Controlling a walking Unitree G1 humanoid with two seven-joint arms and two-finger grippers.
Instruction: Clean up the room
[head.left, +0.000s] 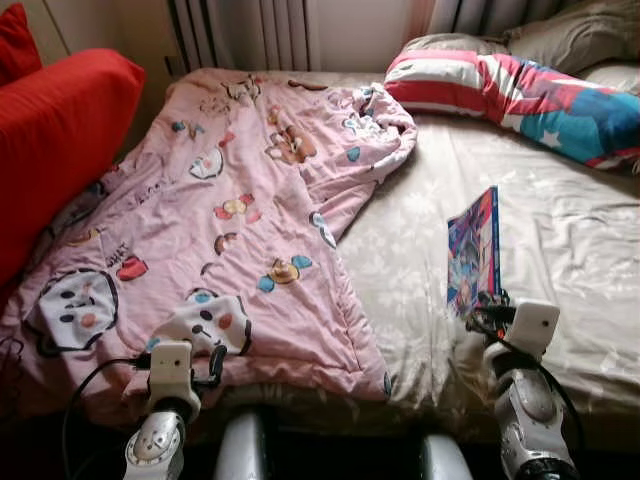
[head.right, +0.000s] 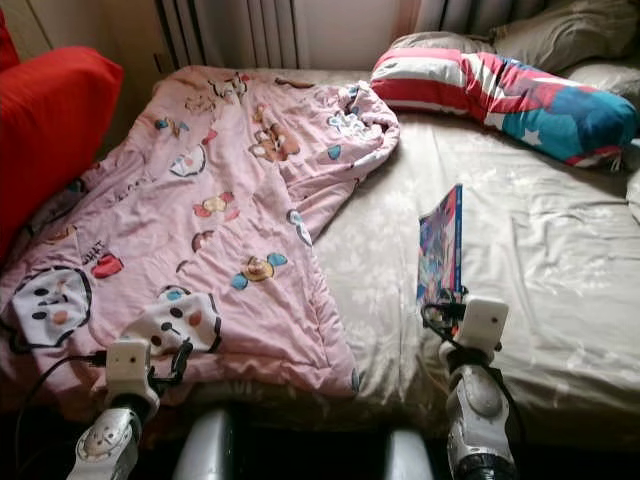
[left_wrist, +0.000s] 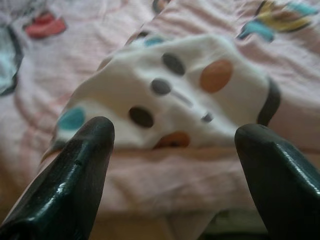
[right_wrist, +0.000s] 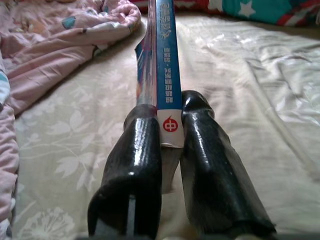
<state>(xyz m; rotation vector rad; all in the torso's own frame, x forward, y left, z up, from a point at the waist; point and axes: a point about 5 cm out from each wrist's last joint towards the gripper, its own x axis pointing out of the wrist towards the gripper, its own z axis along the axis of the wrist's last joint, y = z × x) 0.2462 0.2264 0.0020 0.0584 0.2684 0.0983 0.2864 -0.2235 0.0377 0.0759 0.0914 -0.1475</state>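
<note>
A thin colourful book (head.left: 475, 250) stands on its edge on the beige floral bed sheet (head.left: 570, 240), lifted at its near end. My right gripper (right_wrist: 170, 107) is shut on the book's blue spine (right_wrist: 163, 60) at the near corner, one finger on each cover. A pink cartoon-print blanket (head.left: 240, 200) lies spread and rumpled over the left half of the bed. My left gripper (left_wrist: 175, 130) hovers open just above the blanket's near edge, by a white spotted cartoon patch (left_wrist: 175, 95), holding nothing.
A striped red, white and blue pillow (head.left: 520, 90) lies at the head of the bed, with grey pillows (head.left: 570, 35) behind it. A big red cushion (head.left: 60, 140) stands at the left. Grey curtains hang along the far wall.
</note>
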